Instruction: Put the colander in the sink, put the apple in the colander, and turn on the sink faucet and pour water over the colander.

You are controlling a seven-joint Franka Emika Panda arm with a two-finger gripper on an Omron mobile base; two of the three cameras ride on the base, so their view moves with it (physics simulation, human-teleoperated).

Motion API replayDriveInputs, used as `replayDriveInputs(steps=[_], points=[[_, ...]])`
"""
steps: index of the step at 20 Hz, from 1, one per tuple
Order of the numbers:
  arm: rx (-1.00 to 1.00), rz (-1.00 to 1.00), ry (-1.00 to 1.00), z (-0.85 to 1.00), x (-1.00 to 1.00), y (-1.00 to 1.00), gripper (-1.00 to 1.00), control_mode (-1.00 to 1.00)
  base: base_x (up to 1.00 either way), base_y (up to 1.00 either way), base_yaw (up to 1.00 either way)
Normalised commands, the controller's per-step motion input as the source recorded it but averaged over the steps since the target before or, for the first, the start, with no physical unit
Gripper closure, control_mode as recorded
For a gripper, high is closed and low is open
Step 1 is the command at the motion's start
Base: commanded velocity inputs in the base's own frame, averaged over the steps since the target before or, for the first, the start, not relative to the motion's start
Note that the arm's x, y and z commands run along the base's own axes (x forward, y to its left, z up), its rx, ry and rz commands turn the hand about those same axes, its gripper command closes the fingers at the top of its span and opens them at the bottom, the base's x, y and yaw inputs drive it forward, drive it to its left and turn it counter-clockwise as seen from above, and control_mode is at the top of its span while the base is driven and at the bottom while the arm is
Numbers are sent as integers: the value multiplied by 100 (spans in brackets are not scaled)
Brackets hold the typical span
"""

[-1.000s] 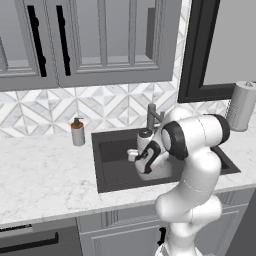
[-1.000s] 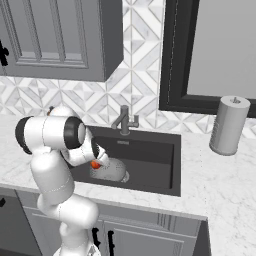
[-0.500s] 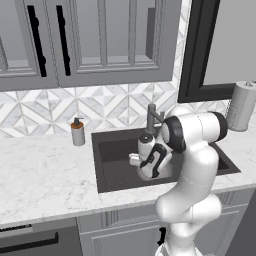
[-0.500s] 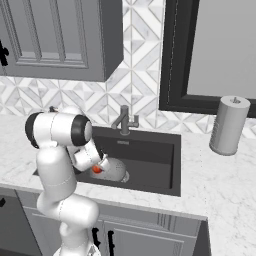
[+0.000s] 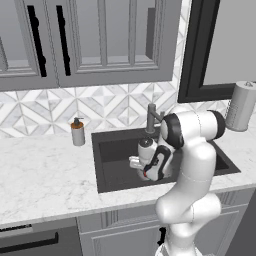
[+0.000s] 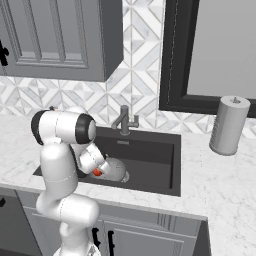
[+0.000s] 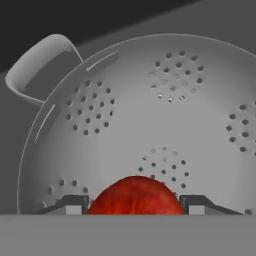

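Note:
The grey colander (image 7: 165, 110) sits in the dark sink (image 5: 115, 172), and its holed bowl and one loop handle face the hand view. My gripper (image 7: 135, 206) hangs just over the bowl, shut on the red apple (image 7: 135, 195), with a finger tip on each side of it. From the right base view the apple (image 6: 96, 172) shows as a red spot at the hand, against the colander (image 6: 118, 170). The left base view puts the gripper (image 5: 150, 172) low in the basin beside the colander's rim (image 5: 135, 162). The sink faucet (image 5: 152, 117) stands behind, with no stream showing.
A brown-topped soap dispenser (image 5: 77, 132) stands on the marble counter left of the sink. A paper towel roll (image 6: 227, 125) stands at the right. Cabinets hang above the counter, and the arm's elbow rises over the sink's front edge.
The hand has sunk a little deeper into the sink with the apple, closer to the colander. The colander has not moved.

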Motion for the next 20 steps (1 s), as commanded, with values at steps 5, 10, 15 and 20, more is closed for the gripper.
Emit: replayDriveInputs(steps=[5,10,15,20], points=[[0,0,0,0,21,0,100,-100,0,0,0],[0,0,0,0,24,0,-100,-100,0,0,0],[0,0,0,0,5,1,-100,-100,0,0,0],[0,0,0,3,0,0,-100,-100,0,0,0]])
